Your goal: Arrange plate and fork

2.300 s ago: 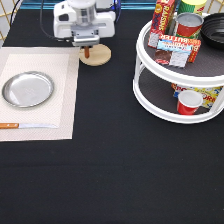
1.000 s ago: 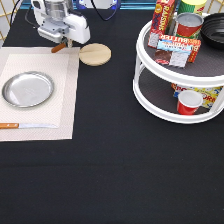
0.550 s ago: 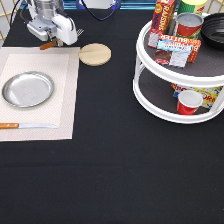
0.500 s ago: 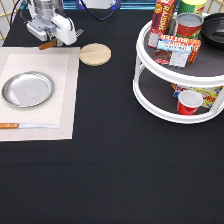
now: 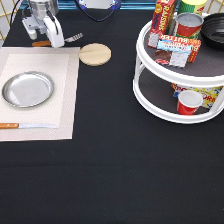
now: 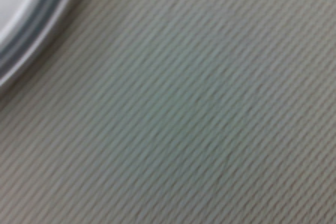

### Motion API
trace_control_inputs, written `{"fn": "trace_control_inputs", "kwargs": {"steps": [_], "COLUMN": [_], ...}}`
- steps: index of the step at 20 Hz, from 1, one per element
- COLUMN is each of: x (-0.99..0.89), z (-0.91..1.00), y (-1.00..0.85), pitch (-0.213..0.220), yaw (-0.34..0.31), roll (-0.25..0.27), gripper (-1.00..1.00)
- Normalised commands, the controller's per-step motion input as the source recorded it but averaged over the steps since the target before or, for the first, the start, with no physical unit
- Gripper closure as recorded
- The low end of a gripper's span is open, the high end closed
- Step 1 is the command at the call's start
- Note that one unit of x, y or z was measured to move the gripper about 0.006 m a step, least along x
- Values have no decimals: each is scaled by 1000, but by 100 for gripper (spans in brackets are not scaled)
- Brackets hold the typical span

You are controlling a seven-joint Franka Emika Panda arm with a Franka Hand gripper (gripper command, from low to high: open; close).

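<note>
The robot's hand hangs at the upper left of the exterior view, above the top edge of the pale placemat, clenched on the fork. The fork is carried roughly level, its orange-brown handle poking out toward the frame's left and its silver tines pointing right toward the round wooden disc (which sits on the black counter just off the placemat's upper right corner). The plate lies flat on the placemat at the left of the frame, below the hand and apart from it. A wooden-handled knife lies along the placemat's lower part, below the plate. At the right of the frame stands a two-tier white turntable rack loaded with cans and boxes, a red cup on its lower shelf. The wrist view shows close ribbed placemat weave with a curved strip of the plate's rim in one corner.
</note>
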Motion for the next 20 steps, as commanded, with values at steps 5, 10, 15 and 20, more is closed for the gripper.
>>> {"fn": "trace_control_inputs", "kwargs": {"steps": [5, 10, 15, 20], "x": [537, 683, 510, -74], "z": [36, 0, 0, -143], "y": [-615, -654, -470, -318], "pitch": [0, -1, -1, -1], "yaw": [-60, -37, -102, -228], "roll": [29, 47, 34, 9], "gripper": [100, 100, 100, 100]}}
